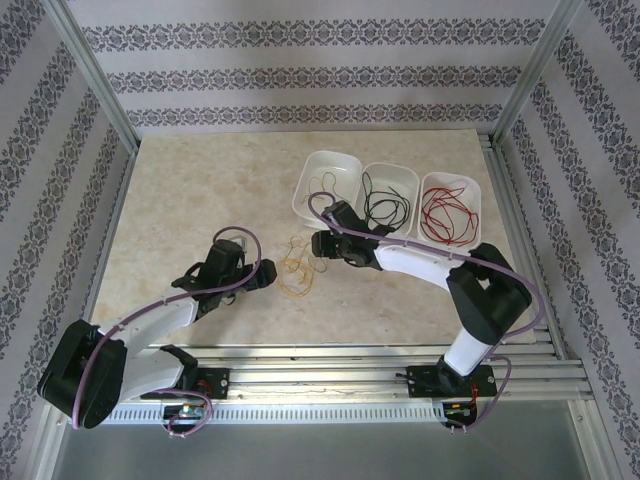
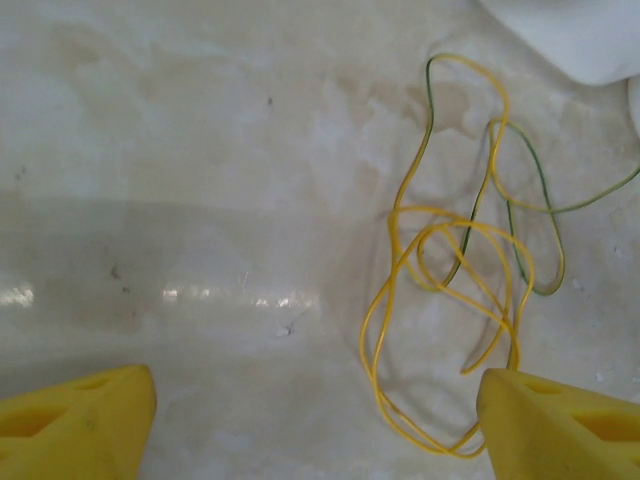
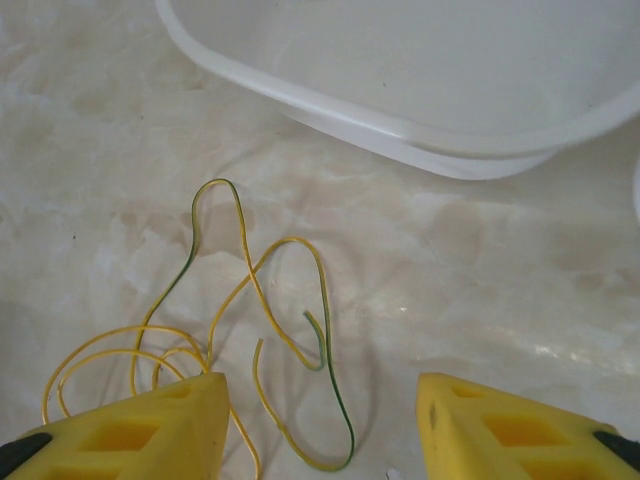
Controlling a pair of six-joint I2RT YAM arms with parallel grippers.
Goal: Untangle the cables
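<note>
1. Lying loose on the pale marble table (image 1: 180, 200), a small tangle of yellow cables (image 1: 297, 266) sits near the middle, between the two grippers and just in front of three white trays.
2. The left gripper (image 1: 262, 278) is just to the left of the tangle. The right gripper (image 1: 318, 243) is at its far right side, close to the left tray (image 1: 303, 200).
3. From the left wrist, the left gripper (image 2: 315, 425) is spread wide with nothing held between its fingers (image 2: 560, 430). The yellow cables (image 2: 450, 225) lie flat on the table ahead, looped over one another.
4. The lowest loop runs right up to the finger on the right of that view. I cannot tell whether it touches.
5. A green-and-yellow cable (image 2: 556, 210) threads through the upper loops of the yellow ones.
6. From the right wrist, the right gripper (image 3: 320, 430) is also wide apart and empty, low over the table.
7. The green-and-yellow cable (image 3: 322, 300) curls on the table ahead of and between its fingers, while yellow loops pass beside the finger on the left of that view. The rim of the left tray (image 3: 400, 130) lies just beyond.
8. The middle tray (image 1: 390, 168) holds black cables (image 1: 385, 207), and the right tray (image 1: 478, 195) holds red cables (image 1: 445, 215).
9. The left tray has a thin wire in it, too faint to give a colour.
</note>
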